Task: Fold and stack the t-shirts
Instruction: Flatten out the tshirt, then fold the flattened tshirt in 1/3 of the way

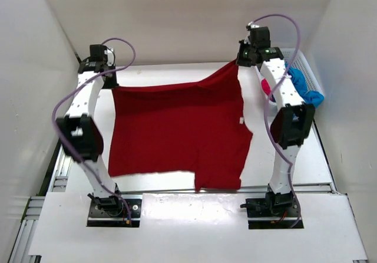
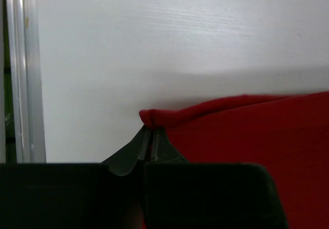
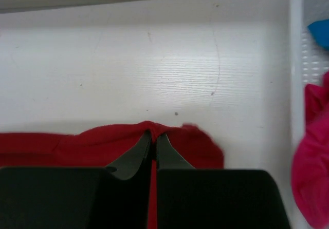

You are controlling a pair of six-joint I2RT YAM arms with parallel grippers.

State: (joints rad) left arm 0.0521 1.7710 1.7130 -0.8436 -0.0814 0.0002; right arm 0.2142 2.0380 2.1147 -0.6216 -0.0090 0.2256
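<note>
Our left hand pinches the far left corner of the dark red t-shirt. Our right hand clamps its far right corner above the desk.

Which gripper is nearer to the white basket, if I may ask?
Right. The right gripper grips the dark red t-shirt near the basket; the left gripper grips it across the table.

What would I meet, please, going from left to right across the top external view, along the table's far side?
Left pincer → dark red t-shirt → right pincer → magenta t-shirt → blue t-shirt, the last two in the white mesh basket.
</note>
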